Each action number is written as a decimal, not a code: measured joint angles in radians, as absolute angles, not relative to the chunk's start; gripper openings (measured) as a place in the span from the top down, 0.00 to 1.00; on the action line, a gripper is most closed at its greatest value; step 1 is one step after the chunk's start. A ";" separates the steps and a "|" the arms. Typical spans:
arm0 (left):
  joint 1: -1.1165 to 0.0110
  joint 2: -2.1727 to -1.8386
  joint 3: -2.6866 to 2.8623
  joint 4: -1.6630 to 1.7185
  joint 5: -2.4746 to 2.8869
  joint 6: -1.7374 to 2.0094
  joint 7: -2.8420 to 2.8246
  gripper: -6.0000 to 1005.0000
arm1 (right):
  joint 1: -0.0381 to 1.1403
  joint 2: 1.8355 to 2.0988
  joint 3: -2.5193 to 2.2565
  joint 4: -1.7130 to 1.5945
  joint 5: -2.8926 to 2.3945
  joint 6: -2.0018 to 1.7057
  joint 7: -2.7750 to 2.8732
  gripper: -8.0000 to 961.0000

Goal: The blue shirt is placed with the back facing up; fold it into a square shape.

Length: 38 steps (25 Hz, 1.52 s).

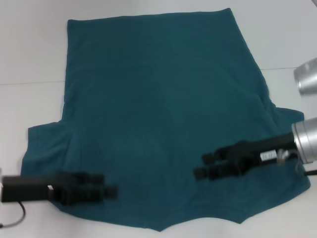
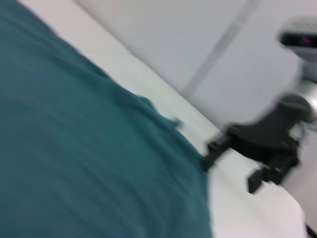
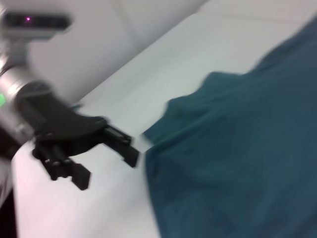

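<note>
The blue shirt (image 1: 163, 114) lies spread flat on the white table (image 1: 29, 49), hem at the far side, sleeves and collar toward me. My left gripper (image 1: 105, 185) is over its near left part, beside the left sleeve, open and holding nothing. My right gripper (image 1: 203, 165) is over the near right part, also open and holding nothing. The left wrist view shows the shirt (image 2: 89, 148) and the right gripper (image 2: 233, 166) farther off by the cloth's edge. The right wrist view shows the shirt (image 3: 237, 148) and the left gripper (image 3: 106, 166) by the other edge.
A silver arm segment (image 1: 307, 77) sticks in at the right edge. A thin cable (image 1: 15, 218) trails from the left arm at the lower left. Bare table surrounds the shirt on the left, far and right sides.
</note>
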<state>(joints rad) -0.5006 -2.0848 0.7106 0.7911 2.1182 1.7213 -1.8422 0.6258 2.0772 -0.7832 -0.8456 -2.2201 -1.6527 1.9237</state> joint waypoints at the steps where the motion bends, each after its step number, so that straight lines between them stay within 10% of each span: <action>1: -0.504 -2.080 0.689 0.790 2.118 1.705 -1.879 0.19 | 0.633 2.069 -0.778 -0.845 -2.220 -1.630 1.994 0.24; 15: -0.523 -1.968 0.443 0.667 2.117 1.548 -2.372 0.19 | 0.811 1.793 -0.720 -0.549 -2.218 -1.436 2.463 0.24; 38: -0.506 -1.944 0.537 0.507 2.126 1.123 -2.413 0.20 | 0.832 1.789 -0.720 -0.545 -2.247 -1.391 2.494 0.24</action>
<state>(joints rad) -0.5058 -1.9437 0.5372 0.5074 2.1262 1.1235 -2.4130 0.8322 1.7892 -0.7199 -0.5446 -2.2474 -1.3915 2.4941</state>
